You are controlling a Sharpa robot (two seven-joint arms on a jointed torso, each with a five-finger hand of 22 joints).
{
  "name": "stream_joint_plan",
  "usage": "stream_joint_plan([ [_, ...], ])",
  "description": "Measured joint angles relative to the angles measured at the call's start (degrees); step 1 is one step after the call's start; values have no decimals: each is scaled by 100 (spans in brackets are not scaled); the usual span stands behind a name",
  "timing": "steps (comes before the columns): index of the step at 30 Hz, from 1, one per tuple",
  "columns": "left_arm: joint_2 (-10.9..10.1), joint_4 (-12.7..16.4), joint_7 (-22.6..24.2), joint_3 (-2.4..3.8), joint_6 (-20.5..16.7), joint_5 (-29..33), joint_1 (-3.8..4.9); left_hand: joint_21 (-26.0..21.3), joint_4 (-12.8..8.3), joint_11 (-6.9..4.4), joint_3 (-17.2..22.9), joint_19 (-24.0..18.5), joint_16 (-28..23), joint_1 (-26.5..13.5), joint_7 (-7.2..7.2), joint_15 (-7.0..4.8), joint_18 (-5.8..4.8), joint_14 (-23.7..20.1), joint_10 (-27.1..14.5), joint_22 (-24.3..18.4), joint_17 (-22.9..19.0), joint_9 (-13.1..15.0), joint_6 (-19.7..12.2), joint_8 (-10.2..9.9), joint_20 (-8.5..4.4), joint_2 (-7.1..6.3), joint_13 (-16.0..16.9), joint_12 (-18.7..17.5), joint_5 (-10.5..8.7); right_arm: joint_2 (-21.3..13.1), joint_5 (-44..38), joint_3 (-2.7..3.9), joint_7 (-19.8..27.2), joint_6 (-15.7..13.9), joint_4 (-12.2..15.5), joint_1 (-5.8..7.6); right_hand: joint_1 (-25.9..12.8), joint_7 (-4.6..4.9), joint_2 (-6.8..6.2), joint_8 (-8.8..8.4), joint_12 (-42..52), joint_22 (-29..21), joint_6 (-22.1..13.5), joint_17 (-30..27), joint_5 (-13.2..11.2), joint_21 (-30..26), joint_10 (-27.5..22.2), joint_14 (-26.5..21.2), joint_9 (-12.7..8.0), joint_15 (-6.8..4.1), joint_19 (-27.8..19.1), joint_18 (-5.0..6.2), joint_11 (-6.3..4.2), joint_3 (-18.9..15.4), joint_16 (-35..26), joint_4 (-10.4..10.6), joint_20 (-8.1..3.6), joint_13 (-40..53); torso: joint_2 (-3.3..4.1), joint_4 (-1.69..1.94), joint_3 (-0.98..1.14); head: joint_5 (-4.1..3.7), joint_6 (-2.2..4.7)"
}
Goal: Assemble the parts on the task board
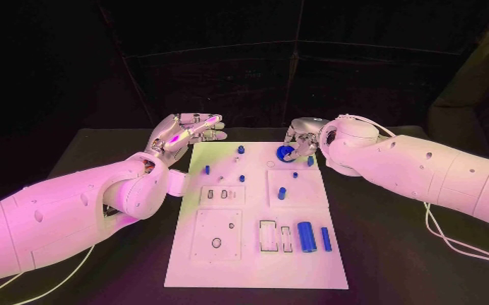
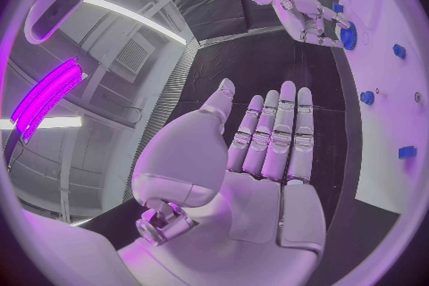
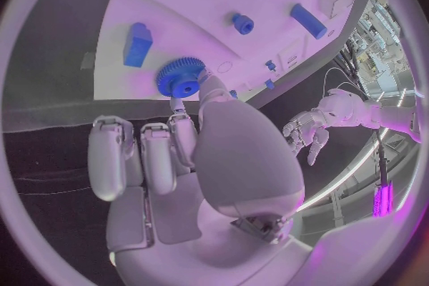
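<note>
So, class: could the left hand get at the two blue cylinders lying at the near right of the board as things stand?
Probably yes. The left hand is open and holds nothing, off the task board's far left corner. The blue cylinders lie uncovered, and the right hand is busy at the blue gear.

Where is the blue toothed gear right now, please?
In the head view, the blue toothed gear sits at the far right corner of the white task board, at the fingertips of the right hand, which touch it.
</note>
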Motion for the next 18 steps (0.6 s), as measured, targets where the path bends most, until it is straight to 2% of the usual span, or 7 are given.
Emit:
stream_joint_plan([
  [18,0,-5,-10,0,6,-1,-1,0,0,0,0,20,0,0,0,0,0,0,0,1,0,0,0,0,21,0,0,-23,0,9,-38,-1,29,2,-45,1,142,-17,141,33,163,-1,108,-1,28,44,104,0,5,0,21,1,-21,166,26,-198,-2,10,0,-3,1,-1,-12],
])
